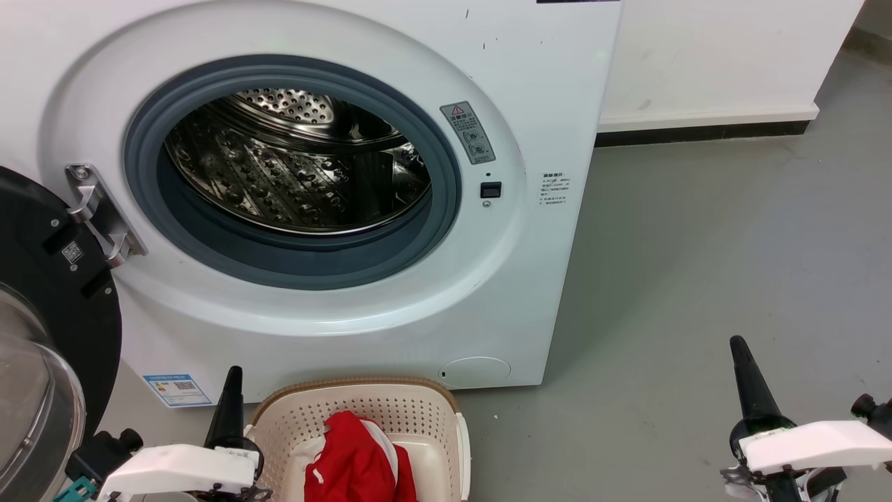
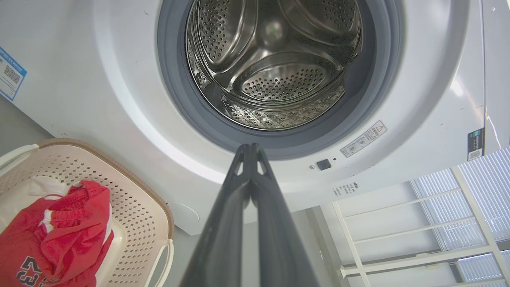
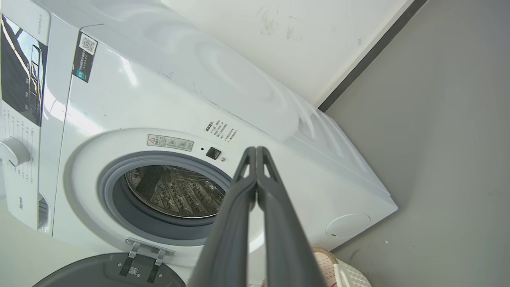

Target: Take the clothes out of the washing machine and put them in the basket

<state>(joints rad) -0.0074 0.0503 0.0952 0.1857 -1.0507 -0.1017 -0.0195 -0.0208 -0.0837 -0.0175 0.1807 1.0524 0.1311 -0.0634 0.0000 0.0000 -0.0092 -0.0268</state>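
Both sets of jaws are closed, tip against tip. The left gripper [image 2: 251,147] presses its two dark fingers flat together. In its own wrist view the tips point at the lower edge of the grey rubber ring [image 2: 175,99] around the porthole. In the head view it rises at 7 o'clock, just beside the left rim of the basket [image 1: 418,415]. Whether it touches the rim cannot be told. The right gripper [image 3: 256,148], fingers shut the same way, stands at 4 o'clock in the head view above the grey floor [image 1: 697,265], well apart from basket and machine.

The clothes [image 1: 352,453], a heap of bright red fabric with white trim, lie inside the cream perforated basket at 6 o'clock in the head view. Dark numerals show on the red cloth at 8 o'clock in the left wrist view. The basket sits on the floor just in front of the washing machine [image 1: 543,104], which stands at 11 o'clock. Its shiny perforated steel drum [image 1: 300,174] is visible through the porthole. The black-framed glass door [image 1: 63,293] hangs swung open at 9 o'clock on a metal hinge [image 1: 97,209]. A blue label [image 1: 178,390] sits low on the machine's front. A white wall [image 1: 718,56] with dark skirting runs at 1 o'clock.
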